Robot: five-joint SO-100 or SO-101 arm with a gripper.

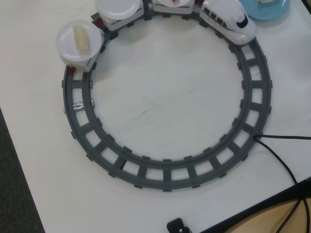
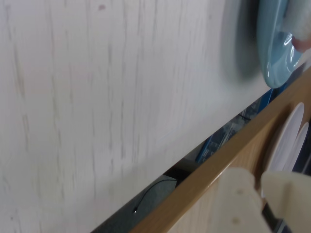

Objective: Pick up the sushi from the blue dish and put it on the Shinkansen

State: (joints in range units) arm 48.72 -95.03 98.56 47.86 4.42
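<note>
The dark grey ring track (image 1: 167,172) lies on the white table (image 1: 165,104), and everything else is placed here against it. In the overhead view the Shinkansen (image 1: 228,19) sits on the track's upper right curve, a white bullet train with a rounded nose, a black windscreen and dark side windows. Behind it along the top of the ring come carriages carrying round white plates; the one furthest left (image 1: 80,42) holds a plain beige piece (image 1: 81,40), the next plate (image 1: 117,8) looks bare, and a third at the top edge is mostly cut off.

Just outside the ring, beside the train's nose, the blue dish (image 1: 266,10) shows at the top edge: light blue, smooth, round. A pale object rests in it, but too little is visible to tell whether that is the sushi. In the wrist view the blue dish (image 2: 278,48) appears blurred at the upper right with a whitish-pink lump (image 2: 299,29) on it.

The gripper (image 2: 258,187) shows only as two cream finger parts low in the wrist view, a narrow gap between them and nothing seen held; how far apart the tips stand cannot be told
</note>
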